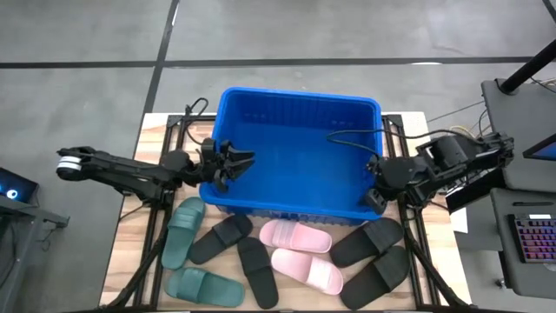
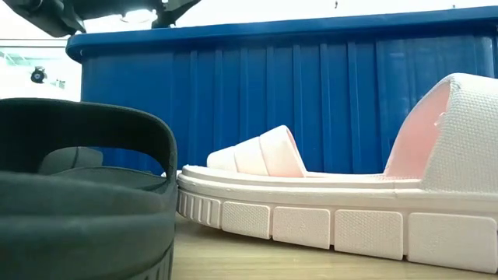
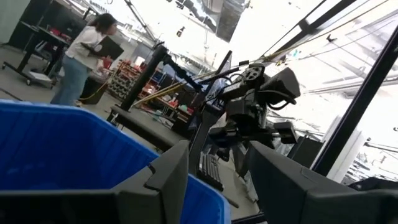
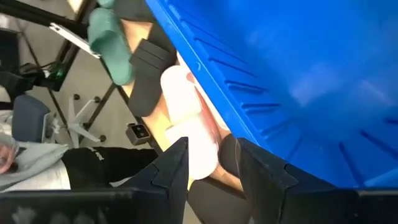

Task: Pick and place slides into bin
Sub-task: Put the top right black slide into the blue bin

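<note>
I see all eight slides on the bench in front of the empty bin (image 1: 300,156). My right pincer (image 1: 375,196), spread and empty, hovers at the bin's near right corner, nearest the black slide (image 1: 367,241) lying just beyond, long axis slanting. The left pincer (image 1: 233,163), also spread, waits over the left rim.

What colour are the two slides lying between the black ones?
Pale pink slides, clearest in the high view.

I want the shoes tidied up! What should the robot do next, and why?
Probably lower the right gripper onto the nearest black slide. The bin looks empty, all eight slides lie on the table, and both grippers hold nothing.
</note>
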`<act>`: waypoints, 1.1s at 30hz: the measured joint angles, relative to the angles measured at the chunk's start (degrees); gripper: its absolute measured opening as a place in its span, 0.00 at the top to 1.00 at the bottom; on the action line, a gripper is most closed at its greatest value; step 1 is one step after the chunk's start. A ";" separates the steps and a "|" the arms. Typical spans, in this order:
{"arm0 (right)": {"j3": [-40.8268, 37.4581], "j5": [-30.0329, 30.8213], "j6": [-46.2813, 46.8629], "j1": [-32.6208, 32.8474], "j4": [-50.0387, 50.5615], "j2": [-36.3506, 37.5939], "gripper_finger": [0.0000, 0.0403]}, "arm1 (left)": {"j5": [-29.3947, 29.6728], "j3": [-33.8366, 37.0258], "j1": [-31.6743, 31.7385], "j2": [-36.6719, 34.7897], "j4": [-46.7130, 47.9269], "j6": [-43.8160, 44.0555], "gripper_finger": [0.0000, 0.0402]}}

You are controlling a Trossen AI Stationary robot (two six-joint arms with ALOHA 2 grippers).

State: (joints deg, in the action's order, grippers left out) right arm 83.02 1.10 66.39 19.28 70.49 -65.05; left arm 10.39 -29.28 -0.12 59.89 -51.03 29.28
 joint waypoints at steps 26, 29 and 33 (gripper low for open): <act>0.07 -7.08 8.14 5.01 2.75 -5.75 0.70 | 0.02 0.61 0.04 0.75 0.66 -0.13 0.62; 0.07 -7.06 10.58 7.06 4.08 -6.29 0.70 | 0.02 0.61 0.04 0.75 0.69 -0.13 0.62; 0.07 -7.08 13.69 9.66 6.14 -7.26 0.71 | 0.04 0.67 0.04 0.71 0.71 -0.15 0.62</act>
State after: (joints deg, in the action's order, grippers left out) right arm 83.09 -5.98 80.08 28.93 76.62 -72.32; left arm 10.44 -28.61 -0.08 60.60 -50.32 29.13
